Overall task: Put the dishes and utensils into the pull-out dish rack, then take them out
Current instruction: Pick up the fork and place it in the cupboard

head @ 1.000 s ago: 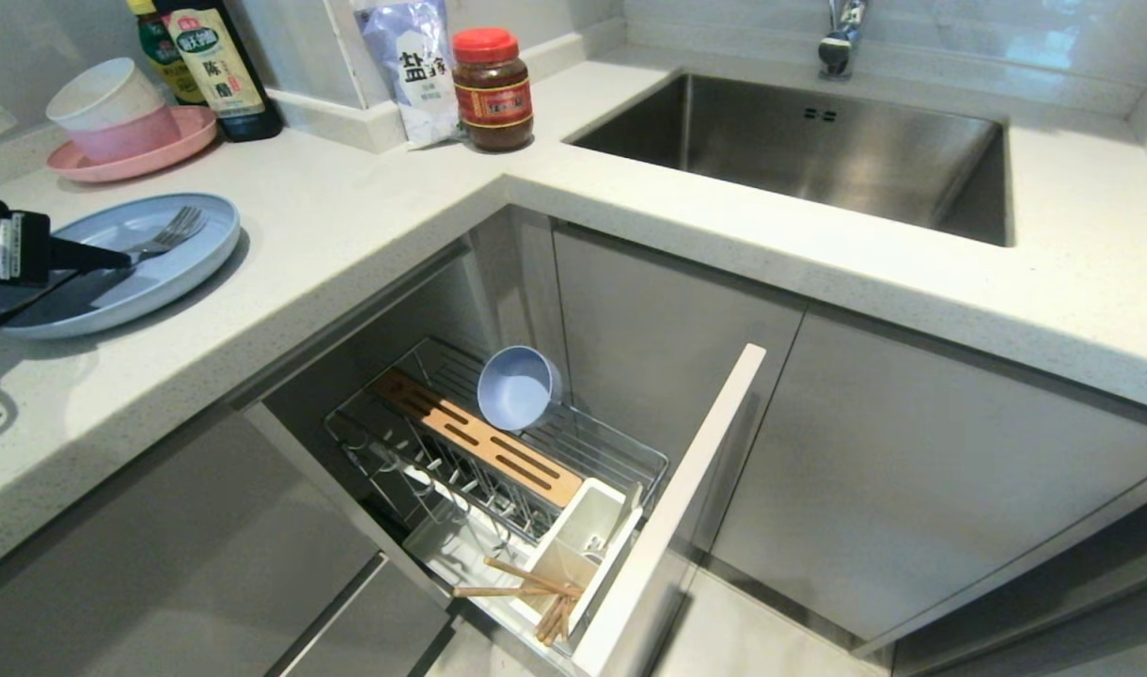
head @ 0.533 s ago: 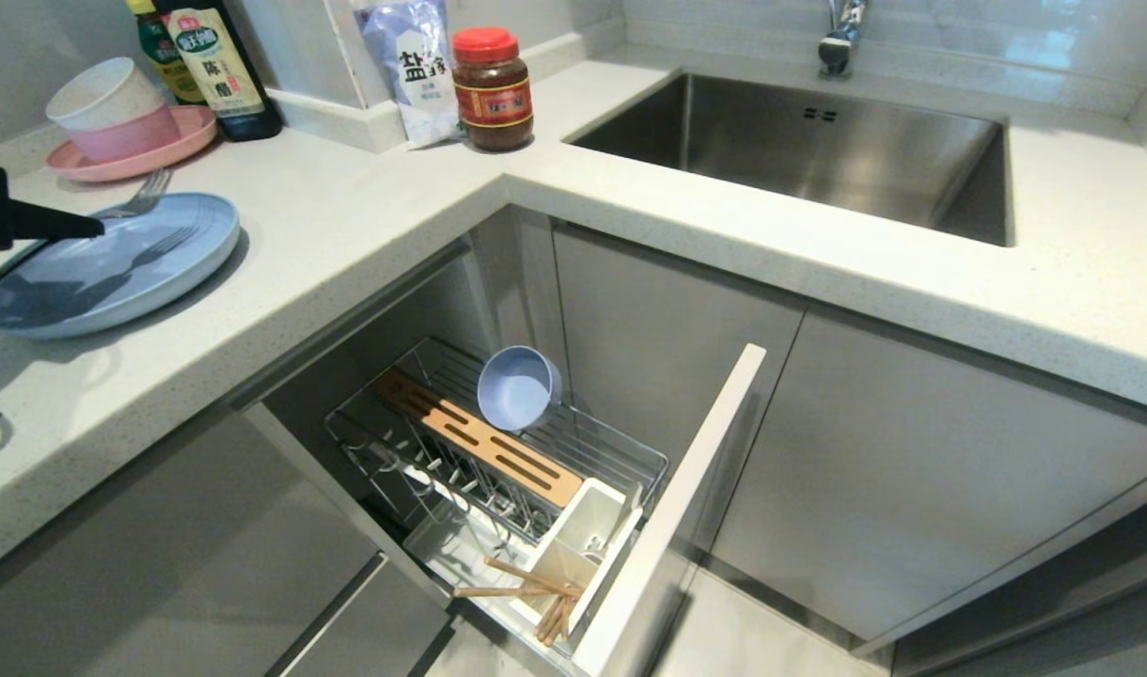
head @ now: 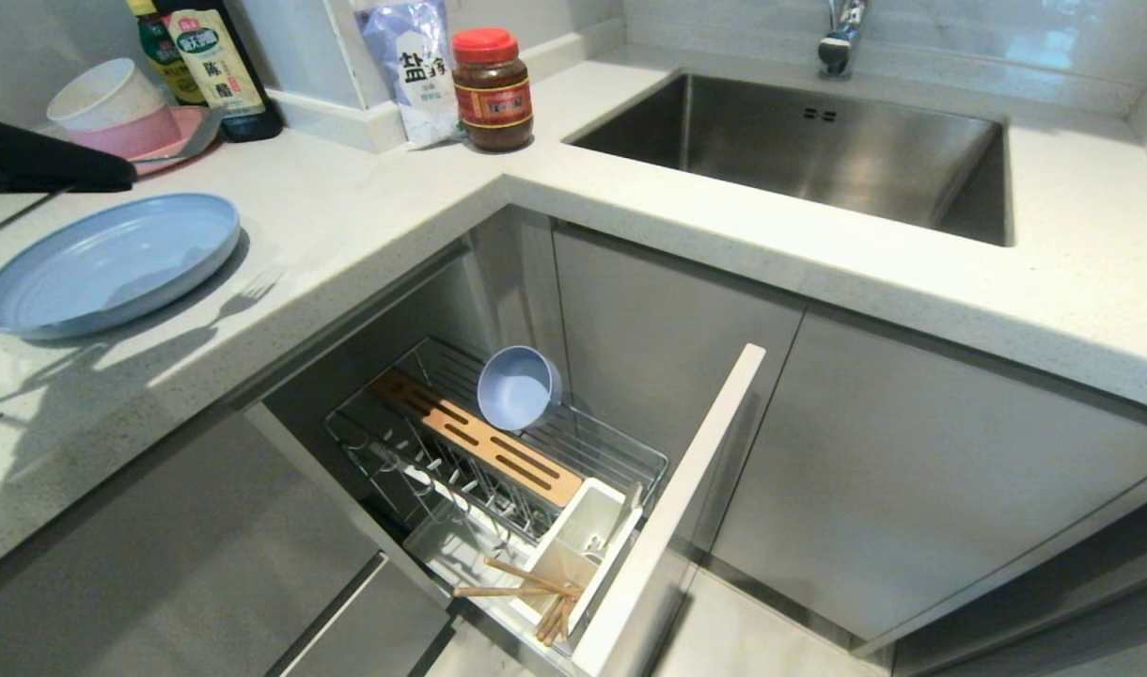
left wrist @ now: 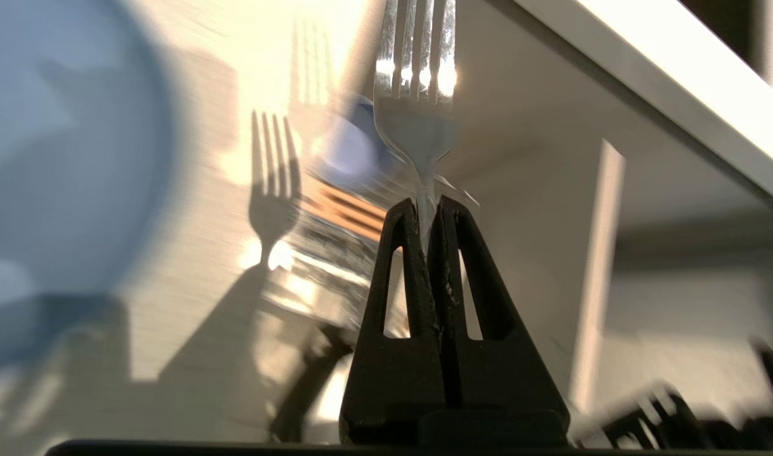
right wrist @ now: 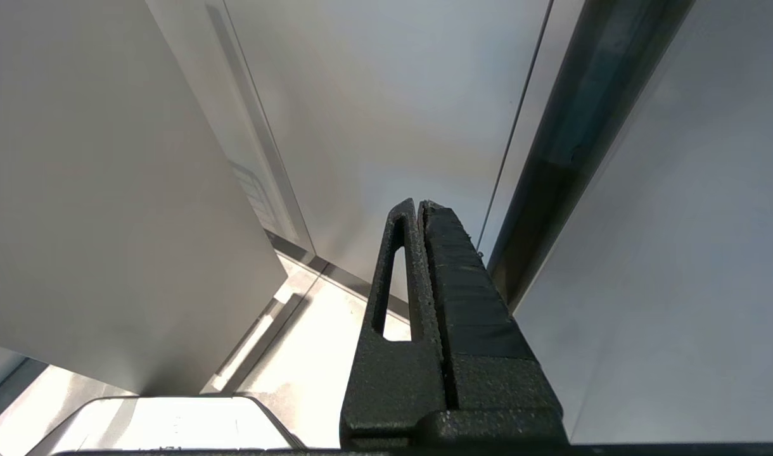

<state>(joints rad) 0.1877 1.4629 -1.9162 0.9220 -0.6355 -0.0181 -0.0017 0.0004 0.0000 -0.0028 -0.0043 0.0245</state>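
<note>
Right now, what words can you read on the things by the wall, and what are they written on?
"盐" in big dark print: on the pale bag.
"陈醋": on the dark bottle; the red patch above is too small to read.
Red-lidded jar: label print too small to read.
Second bottle behind: label unreadable.

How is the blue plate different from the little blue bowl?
The plate is wide and flat; the bowl is small and deep. The plate lies level on the counter, while the bowl sits tipped on its side in the rack below. Both are round and pale blue.
</note>
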